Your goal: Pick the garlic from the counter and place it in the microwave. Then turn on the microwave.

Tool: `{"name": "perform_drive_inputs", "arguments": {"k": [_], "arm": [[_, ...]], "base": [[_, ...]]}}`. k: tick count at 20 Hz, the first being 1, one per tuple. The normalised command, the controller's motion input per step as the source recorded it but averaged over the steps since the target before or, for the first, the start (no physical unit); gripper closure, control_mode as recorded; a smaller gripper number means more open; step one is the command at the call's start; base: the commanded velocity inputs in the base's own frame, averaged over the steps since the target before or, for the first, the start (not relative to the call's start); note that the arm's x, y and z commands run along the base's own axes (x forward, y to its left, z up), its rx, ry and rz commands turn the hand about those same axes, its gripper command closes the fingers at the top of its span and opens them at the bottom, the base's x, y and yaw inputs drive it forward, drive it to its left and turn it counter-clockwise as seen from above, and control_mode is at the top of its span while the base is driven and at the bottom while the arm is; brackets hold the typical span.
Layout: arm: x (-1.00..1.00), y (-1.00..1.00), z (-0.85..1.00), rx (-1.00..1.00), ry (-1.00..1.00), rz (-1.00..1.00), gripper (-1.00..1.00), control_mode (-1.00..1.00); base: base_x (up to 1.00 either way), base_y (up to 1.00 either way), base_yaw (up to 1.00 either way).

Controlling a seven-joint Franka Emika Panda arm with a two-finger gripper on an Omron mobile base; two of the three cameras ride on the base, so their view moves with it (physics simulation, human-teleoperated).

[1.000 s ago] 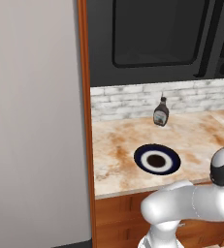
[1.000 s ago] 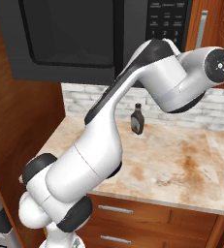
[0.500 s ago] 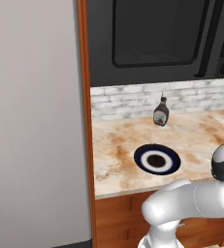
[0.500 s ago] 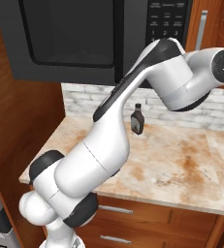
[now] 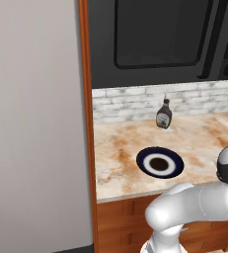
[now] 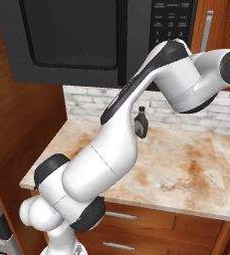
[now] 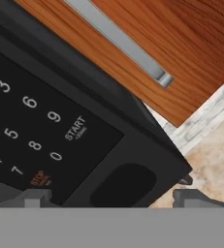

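Note:
The microwave (image 5: 160, 34) (image 6: 71, 35) hangs above the counter (image 5: 120, 148) (image 6: 186, 164) with its dark glass door closed. In the hand view its button panel (image 7: 36, 121) is very close, showing number keys, a START key (image 7: 75, 128) and an orange stop key. My gripper (image 7: 114, 198) is open, its fingertips (image 7: 33, 197) wide apart just below the panel's lower corner, with nothing between them. The garlic is out of view.
A dark sauce bottle (image 5: 163, 114) (image 6: 141, 122) stands by the brick wall. A blue-rimmed plate (image 5: 160, 163) lies on the counter near the front edge. A wooden cabinet door with a silver handle (image 7: 118, 41) sits right of the microwave. My arm (image 6: 136, 124) reaches up across the counter.
The upper arm has swung a little further right and up toward the microwave's panel. The jaws stay open and the counter things have not moved.

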Motion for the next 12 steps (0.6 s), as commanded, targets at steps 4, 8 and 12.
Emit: {"name": "perform_drive_inputs", "arguments": {"k": [4,8,12], "arm": [[0.14,0.0,-0.03,0.0,0.0,0.0,-1.0,-1.0],[0.17,0.0,-0.05,0.01,0.0,0.0,-1.0,-1.0],[0.18,-0.02,-0.04,0.03,0.0,0.0,-1.0,-1.0]], "base": [[0.0,0.0,0.0],[0.0,0.0,0.0],[0.0,0.0,0.0]]}}
